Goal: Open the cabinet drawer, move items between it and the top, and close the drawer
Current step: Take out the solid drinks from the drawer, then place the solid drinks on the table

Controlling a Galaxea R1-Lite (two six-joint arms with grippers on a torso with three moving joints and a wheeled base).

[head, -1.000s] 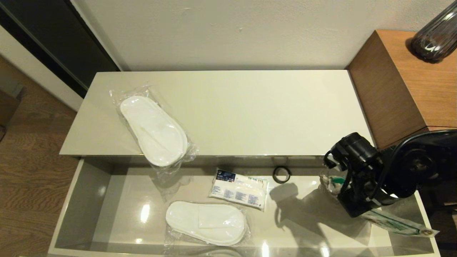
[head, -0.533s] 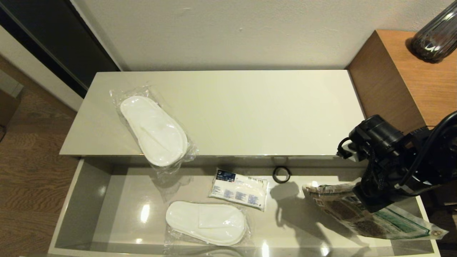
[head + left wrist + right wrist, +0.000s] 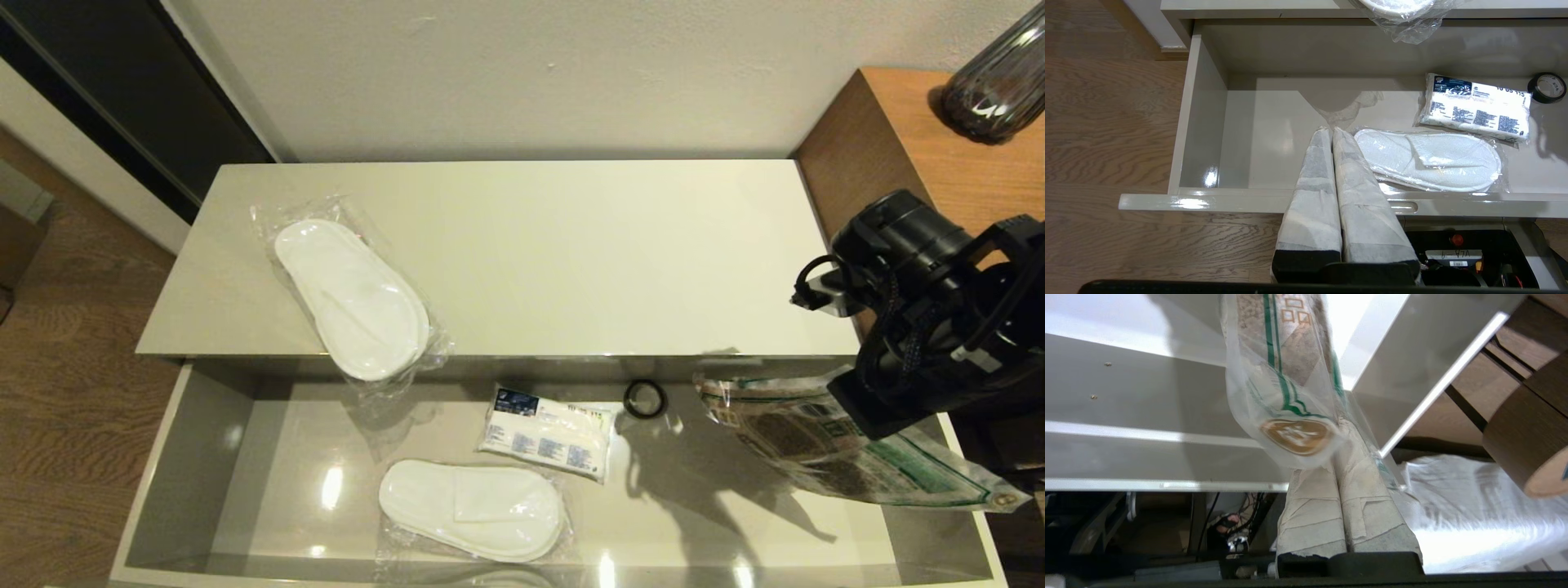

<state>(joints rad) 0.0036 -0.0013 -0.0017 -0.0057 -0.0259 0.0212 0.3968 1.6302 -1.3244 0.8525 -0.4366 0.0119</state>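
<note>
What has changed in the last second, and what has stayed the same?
The right gripper, shut on the grain bag, has lifted it out of the drawer toward the top. Both slipper packs, the white packet, the black ring and the left gripper stayed.

The long cream-white top (image 3: 571,253) carries one slipper pair in clear plastic (image 3: 353,298) near its left end, lying at a slant with the toe end jutting past the front edge. Below it the open cabinet drawer (image 3: 188,457) holds, on its glossy grey lining, a second slipper pair (image 3: 472,508) near the front, a small white packet with blue print (image 3: 545,431) behind that, and a small black ring (image 3: 645,398) by the back edge.
</note>
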